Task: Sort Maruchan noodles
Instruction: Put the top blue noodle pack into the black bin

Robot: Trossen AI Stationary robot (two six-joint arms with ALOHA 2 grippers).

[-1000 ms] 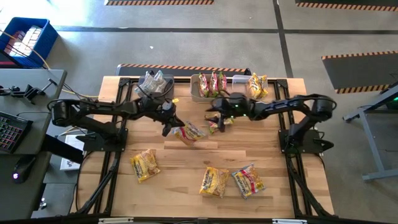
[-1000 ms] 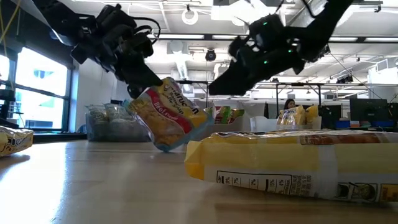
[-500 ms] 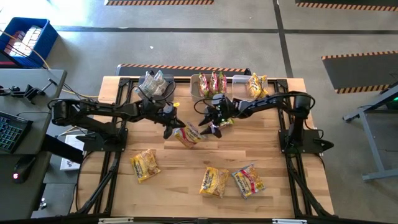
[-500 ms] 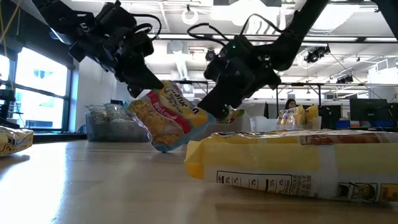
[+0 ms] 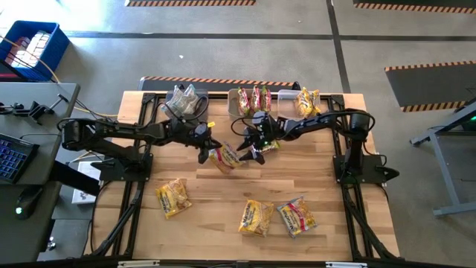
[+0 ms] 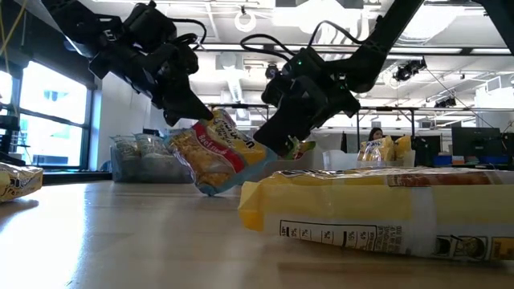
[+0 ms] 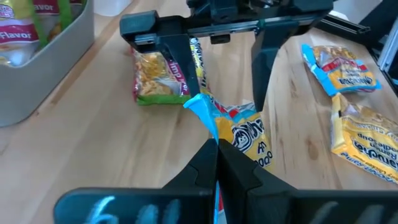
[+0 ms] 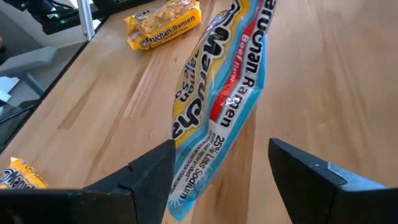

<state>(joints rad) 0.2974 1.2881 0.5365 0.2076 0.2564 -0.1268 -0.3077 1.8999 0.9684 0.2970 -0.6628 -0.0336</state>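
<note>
One noodle packet is pinched mid-desk by the left gripper; the right gripper is spread wide around it. Three packets lie near the desk's front edge.

Left arm is reaching inward over mid-table; left gripper is pinching with fingers fully closed. Right arm is extending from the opposite side; right gripper is facing it, fingers standing wide apart.

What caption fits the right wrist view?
Open right end effector straddling the Maruchan packet held up over the wooden table.
</note>
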